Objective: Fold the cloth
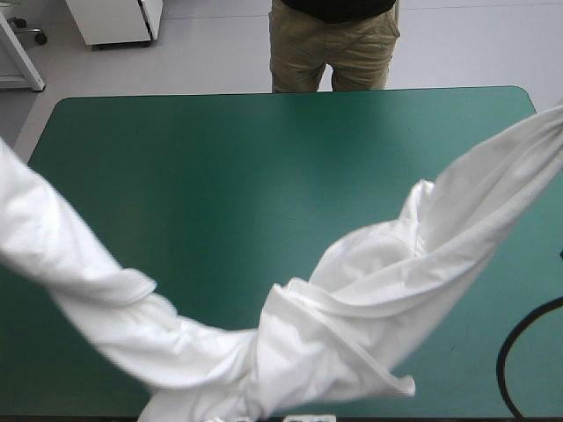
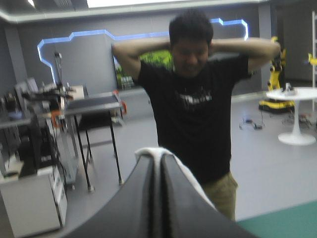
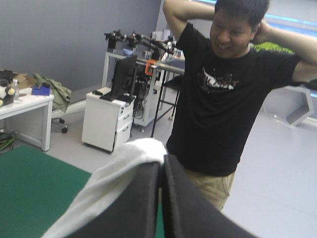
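Note:
The white T-shirt (image 1: 352, 308) hangs stretched between both raised arms, sagging in a twisted band over the near half of the teal-green table (image 1: 220, 167). Its left end rises off the picture's left side, its right end off the right side; neither gripper shows in the high view. In the left wrist view my left gripper (image 2: 159, 157) is shut on the T-shirt (image 2: 190, 176), a white fold poking out at the fingertips. In the right wrist view my right gripper (image 3: 161, 161) is shut on the T-shirt (image 3: 111, 181), white cloth draped over one finger.
The far half of the teal-green table is bare cover. Its far edge (image 1: 290, 92) runs near the top, and the rounded far right corner (image 1: 519, 92) shows. Both wrist views look level across the table's edge (image 3: 29, 188) into the room.

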You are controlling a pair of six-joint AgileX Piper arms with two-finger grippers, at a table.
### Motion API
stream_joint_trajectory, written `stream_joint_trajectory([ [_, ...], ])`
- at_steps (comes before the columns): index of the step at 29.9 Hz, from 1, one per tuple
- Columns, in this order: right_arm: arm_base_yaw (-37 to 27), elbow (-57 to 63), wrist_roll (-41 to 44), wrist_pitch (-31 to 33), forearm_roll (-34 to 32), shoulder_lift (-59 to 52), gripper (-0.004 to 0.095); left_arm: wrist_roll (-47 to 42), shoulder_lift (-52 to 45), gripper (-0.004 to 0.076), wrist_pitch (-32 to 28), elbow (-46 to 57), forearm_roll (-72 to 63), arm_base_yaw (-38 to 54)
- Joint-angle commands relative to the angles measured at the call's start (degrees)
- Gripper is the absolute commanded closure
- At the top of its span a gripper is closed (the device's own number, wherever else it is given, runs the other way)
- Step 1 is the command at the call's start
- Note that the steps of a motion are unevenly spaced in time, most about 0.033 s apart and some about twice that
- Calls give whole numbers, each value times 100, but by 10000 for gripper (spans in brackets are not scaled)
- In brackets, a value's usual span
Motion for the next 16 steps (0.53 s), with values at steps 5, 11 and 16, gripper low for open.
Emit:
stream_joint_trajectory([
  [5,-6,1603,-68,-58,-53,-175,921,226,-305,733,-413,2622,12,-64],
  [11,-6,2695,-195,-402,-53,-164,921,449,-341,733,-926,4090,21,-64],
  [16,-6,3289,-305,-795,-197,95,921,458,-70,733,-1308,4640,104,-64],
])
